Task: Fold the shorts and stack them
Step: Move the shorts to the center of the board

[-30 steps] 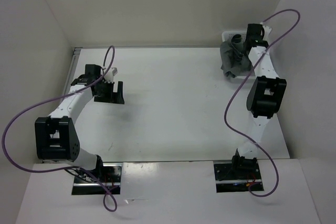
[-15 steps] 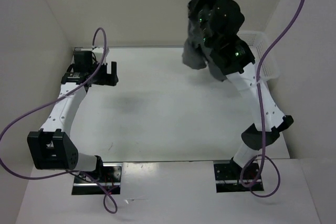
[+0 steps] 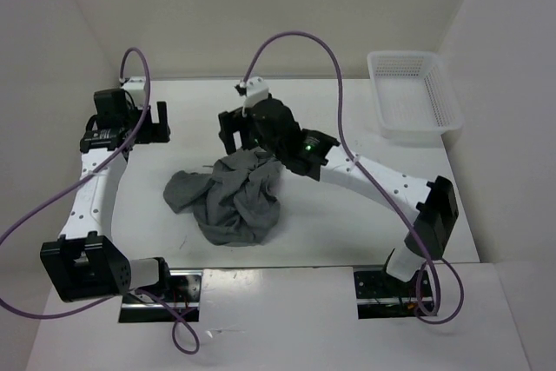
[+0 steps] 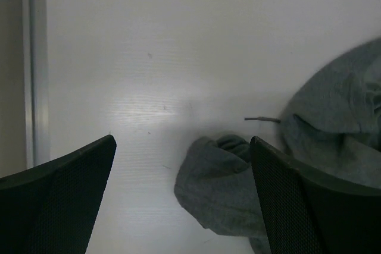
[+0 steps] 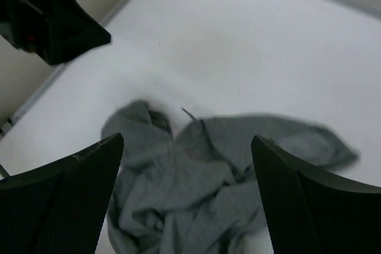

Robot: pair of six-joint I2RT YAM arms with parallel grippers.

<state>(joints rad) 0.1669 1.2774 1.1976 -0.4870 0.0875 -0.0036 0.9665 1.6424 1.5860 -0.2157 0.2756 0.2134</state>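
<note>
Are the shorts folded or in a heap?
In a heap: the shorts lie crumpled and bunched on the table, with no flat folds.

We see a white plastic mesh basket [image 3: 415,97] standing at the far right corner of the white table [image 3: 347,215], with its long side running close beside the right wall [image 3: 499,58]. The back wall [image 3: 261,6] is plain and pale like the right one, and it meets the table along its far edge. Along the table's left edge we make out a thin grey metal strip [image 4: 33,63], lying between the white surface and the wall on that side.
</note>
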